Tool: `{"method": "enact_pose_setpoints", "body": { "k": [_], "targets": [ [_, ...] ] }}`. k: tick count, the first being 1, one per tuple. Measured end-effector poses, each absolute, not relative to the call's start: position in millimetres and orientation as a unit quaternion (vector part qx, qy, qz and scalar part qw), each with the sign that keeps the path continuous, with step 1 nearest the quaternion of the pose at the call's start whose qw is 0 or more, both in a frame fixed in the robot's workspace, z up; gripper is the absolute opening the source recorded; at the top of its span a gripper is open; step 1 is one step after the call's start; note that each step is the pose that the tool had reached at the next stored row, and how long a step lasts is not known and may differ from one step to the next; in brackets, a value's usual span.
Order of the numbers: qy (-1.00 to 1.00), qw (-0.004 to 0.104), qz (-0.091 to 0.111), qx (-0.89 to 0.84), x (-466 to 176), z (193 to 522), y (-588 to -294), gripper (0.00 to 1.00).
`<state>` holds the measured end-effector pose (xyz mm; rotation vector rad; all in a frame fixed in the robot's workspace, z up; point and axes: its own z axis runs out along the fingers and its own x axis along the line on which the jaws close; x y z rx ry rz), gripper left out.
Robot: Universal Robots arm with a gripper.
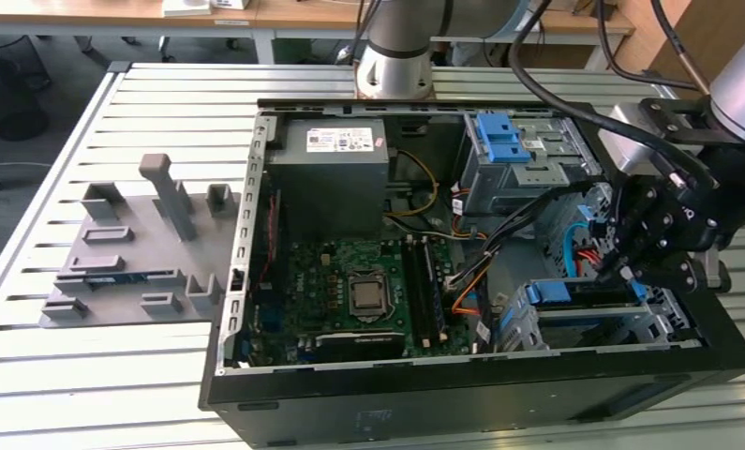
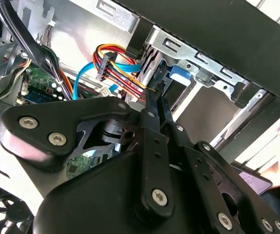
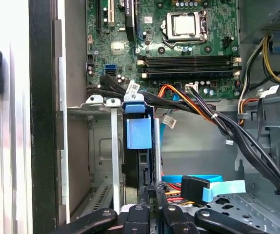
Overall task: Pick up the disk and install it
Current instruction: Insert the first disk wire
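The open computer case [image 1: 472, 281] lies on the slatted worktop [image 1: 122, 375], and the gripper [image 1: 622, 267] hangs over the drive cage [image 1: 597, 319] in the corner at the exterior view's right. Down in that cage sits the disk [image 3: 139, 146], standing on edge in its blue frame, its long axis running straight away from the jaws, directly ahead of them. In the first wrist view the jaws look drawn almost together at the disk's near edge; whether they actually pinch it, I cannot tell.
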<state>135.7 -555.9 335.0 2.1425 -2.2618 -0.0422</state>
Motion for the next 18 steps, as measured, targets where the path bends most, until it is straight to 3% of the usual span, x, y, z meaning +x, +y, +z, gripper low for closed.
{"method": "enact_pose_setpoints", "body": {
  "k": [18],
  "targets": [
    [-0.73,0.014,-0.015,0.683,138.2,331.8,-557.5,0.16]
  ]
}}
